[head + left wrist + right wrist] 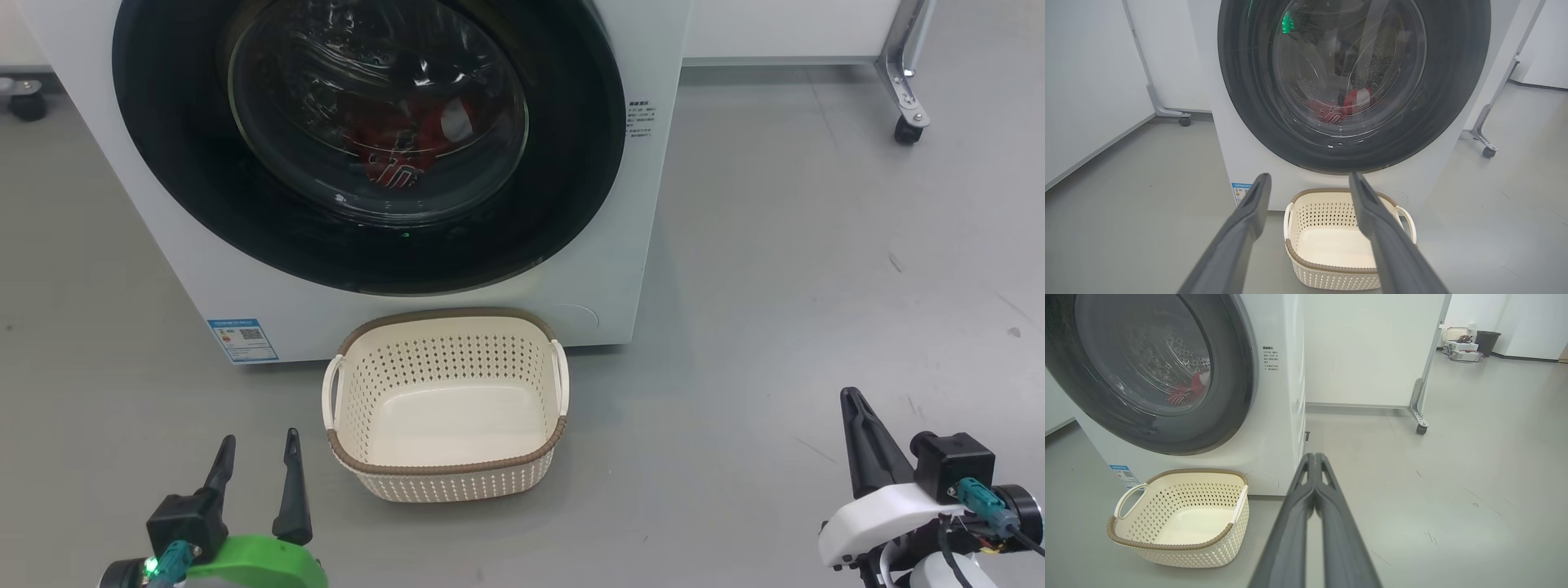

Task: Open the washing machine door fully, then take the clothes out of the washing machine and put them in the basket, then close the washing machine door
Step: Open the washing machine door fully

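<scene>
Lowest in the head view, the left claw (260,438) has its jaws spread wide and holds nothing. The right claw (851,402), partly cut off at the corner, is pressed together and also holds nothing. Between them the basket (445,471) stands just in front of the washer (645,245). The top of the shut door (163,180) is cut off. Behind its glass (310,98) the clothes (392,143) show red, blurred by glare. A blue label (242,339) and small print (638,118) are too fine to read.

From the left wrist, a finger (1251,220) hides part of the label, and a green glint (1288,22) lies on the glass.

From the right wrist, the door's left edge is cut off; white marks on the red cloth may be lettering.
</scene>
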`<state>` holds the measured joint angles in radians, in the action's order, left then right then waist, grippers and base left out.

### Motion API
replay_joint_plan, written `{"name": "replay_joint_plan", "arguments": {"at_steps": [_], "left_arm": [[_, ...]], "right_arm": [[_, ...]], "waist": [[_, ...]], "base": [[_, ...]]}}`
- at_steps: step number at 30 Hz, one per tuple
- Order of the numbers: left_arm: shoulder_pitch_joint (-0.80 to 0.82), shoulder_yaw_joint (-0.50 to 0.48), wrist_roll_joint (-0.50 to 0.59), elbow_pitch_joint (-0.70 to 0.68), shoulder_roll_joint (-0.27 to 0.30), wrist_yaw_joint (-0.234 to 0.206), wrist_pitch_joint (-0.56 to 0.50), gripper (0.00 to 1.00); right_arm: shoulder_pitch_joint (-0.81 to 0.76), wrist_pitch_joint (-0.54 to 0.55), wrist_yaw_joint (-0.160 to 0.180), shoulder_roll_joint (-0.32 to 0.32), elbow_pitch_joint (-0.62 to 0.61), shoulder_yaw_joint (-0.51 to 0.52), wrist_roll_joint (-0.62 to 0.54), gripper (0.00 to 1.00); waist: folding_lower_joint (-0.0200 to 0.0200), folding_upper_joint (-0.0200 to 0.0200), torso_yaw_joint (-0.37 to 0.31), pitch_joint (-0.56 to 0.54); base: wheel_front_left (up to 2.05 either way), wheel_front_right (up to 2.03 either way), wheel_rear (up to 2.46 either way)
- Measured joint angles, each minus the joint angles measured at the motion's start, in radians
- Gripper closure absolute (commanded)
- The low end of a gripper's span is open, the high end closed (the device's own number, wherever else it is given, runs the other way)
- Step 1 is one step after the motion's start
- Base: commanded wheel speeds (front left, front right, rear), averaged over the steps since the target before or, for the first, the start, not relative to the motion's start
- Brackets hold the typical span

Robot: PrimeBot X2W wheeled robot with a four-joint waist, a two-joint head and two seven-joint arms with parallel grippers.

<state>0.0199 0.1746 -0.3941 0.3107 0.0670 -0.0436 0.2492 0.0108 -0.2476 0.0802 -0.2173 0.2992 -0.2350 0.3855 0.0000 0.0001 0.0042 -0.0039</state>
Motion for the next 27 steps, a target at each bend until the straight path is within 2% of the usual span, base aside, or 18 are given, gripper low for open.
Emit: {"name": "replay_joint_plan", "arguments": {"at_steps": [8, 18, 22, 23, 27], "left_arm": [[0.000, -0.004, 0.002, 0.003, -0.007, 0.006, 0.000, 0.00], [0.000, -0.007, 0.010, 0.001, -0.012, 0.006, 0.000, 0.00], [0.001, -0.009, 0.017, -0.006, -0.013, 0.006, 0.000, 0.00], [0.003, -0.009, 0.018, -0.009, -0.014, 0.008, 0.000, 0.00], [0.020, -0.010, 0.021, -0.017, -0.015, 0.009, 0.000, 0.00]], "right_arm": [[-0.001, 0.000, -0.012, 0.002, 0.003, 0.006, 0.003, 1.00], [-0.002, 0.000, -0.051, 0.032, 0.005, 0.064, 0.106, 1.00], [0.006, 0.000, -0.080, 0.061, 0.001, 0.107, 0.184, 1.00], [0.013, 0.000, -0.105, 0.095, -0.001, 0.152, 0.281, 1.00], [0.039, 0.002, -0.155, 0.145, 0.001, 0.219, 0.435, 1.00]], "waist": [[0.0000, 0.0000, 0.001, 0.002], [0.0000, 0.0000, 0.003, 0.015], [0.0000, 0.0000, 0.001, 0.033], [0.0000, 0.0000, 0.000, 0.042], [0.0000, 0.0000, -0.002, 0.060]], "base": [[0.00, 0.00, 0.00], [0.00, 0.00, 0.00], [0.00, 0.00, 0.00], [0.00, 0.00, 0.00], [0.00, 0.00, 0.00]]}}
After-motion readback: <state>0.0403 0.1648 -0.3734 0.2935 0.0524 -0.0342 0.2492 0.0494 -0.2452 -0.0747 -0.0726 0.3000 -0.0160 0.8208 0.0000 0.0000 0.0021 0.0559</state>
